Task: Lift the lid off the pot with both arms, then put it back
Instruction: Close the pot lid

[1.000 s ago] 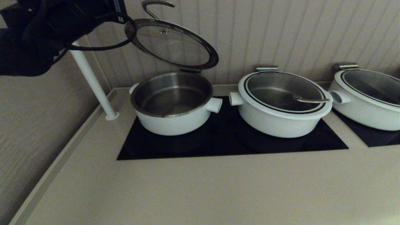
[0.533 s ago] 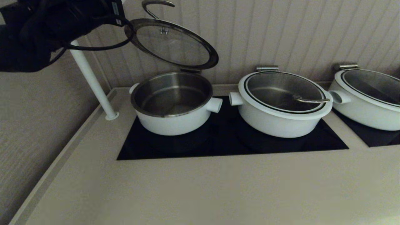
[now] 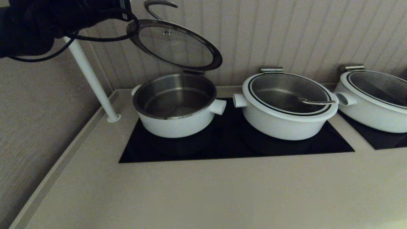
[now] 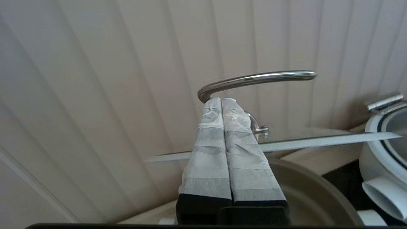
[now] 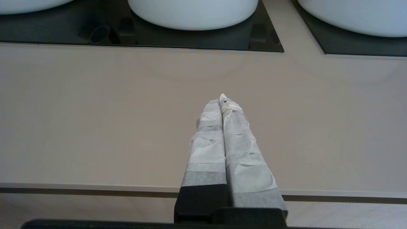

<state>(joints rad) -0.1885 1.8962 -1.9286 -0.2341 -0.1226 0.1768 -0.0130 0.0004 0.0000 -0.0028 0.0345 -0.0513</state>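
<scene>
Lid is up, tilted back on its rear hinge above the pot, wall behind it. Glass pane in a metal ring: rigid, looks fairly heavy, breakable, so lower it, don't drop it. Best hold is the steel loop; it's polished and probably slippery. Left hand is closed, tips just under the loop's bend, gripping nothing. Right hand is closed and empty over the bare tabletop, well apart.
</scene>
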